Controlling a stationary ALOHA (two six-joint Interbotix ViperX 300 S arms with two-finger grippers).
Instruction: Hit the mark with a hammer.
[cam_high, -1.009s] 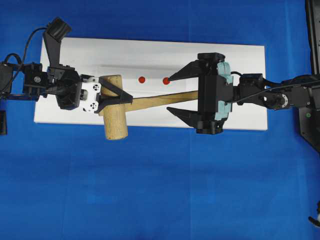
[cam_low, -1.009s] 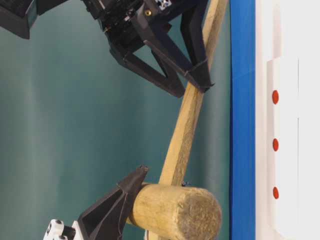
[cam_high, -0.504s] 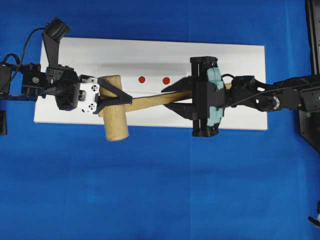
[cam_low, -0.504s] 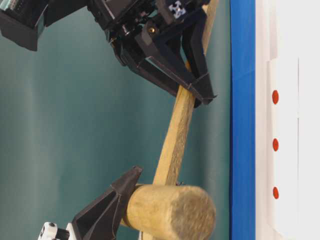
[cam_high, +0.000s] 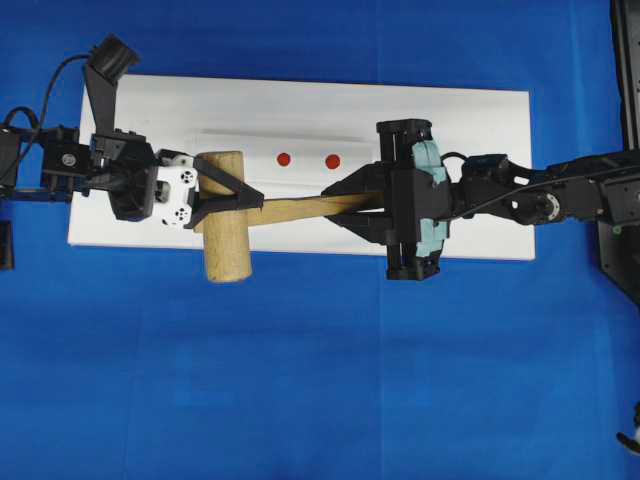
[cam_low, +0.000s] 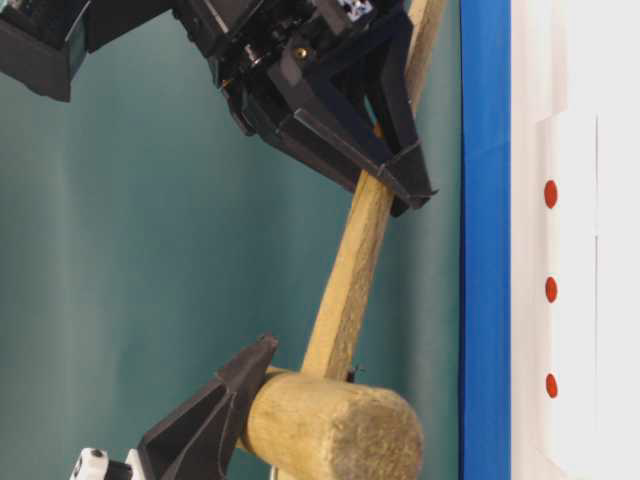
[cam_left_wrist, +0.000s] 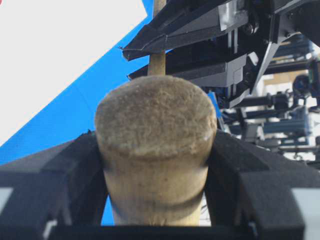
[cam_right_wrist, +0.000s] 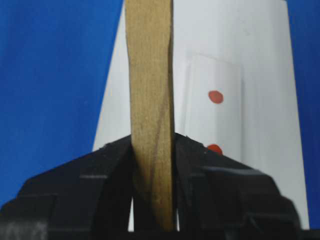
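The hammer (cam_high: 225, 218), a light wooden mallet, hangs above the white board (cam_high: 480, 120). Its thick head (cam_left_wrist: 155, 130) sits between my left gripper's (cam_high: 235, 195) fingers (cam_left_wrist: 65, 175), which are shut on it. My right gripper (cam_high: 338, 203) is shut on the squared handle (cam_right_wrist: 150, 75), which runs straight between its fingers (cam_right_wrist: 110, 170). In the table-level view the hammer (cam_low: 350, 280) is held off the board, tilted, with the head lower in that view. Two red marks (cam_high: 284, 158) (cam_high: 333, 160) lie on the board just beyond the handle. The table-level view shows three marks (cam_low: 550, 289).
The white board lies on a blue cloth (cam_high: 320, 380) that covers the table on every side. A raised white strip (cam_high: 300, 140) on the board carries the red marks. A black stand (cam_high: 625, 200) sits at the right edge.
My right gripper has closed on the handle; a second ago its jaws stood wide open around it. The hammer has stayed at about the same height above the board. The left gripper keeps its hold on the head.
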